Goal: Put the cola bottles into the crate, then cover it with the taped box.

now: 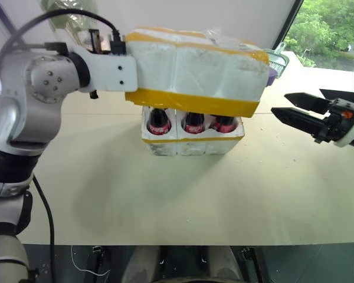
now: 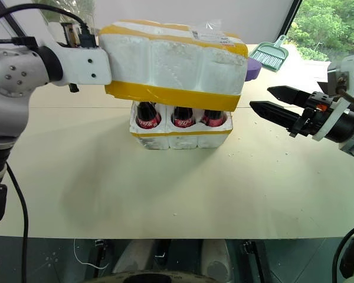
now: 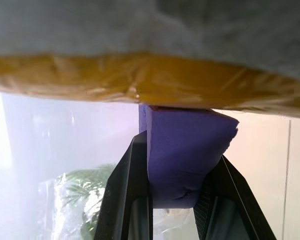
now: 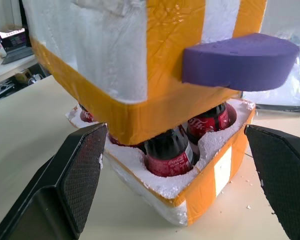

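Left fingers [image 3: 172,200] clamp purple handle [image 3: 185,150]; box [image 1: 194,71] light, crumbly, above crate [image 1: 192,138]. Right fingers [image 1: 298,115] spread, empty.

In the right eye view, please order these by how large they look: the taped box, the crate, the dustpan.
1. taped box, by far the largest.
2. crate, partly hidden under the box.
3. dustpan, smallest, though it lies farther from the camera.
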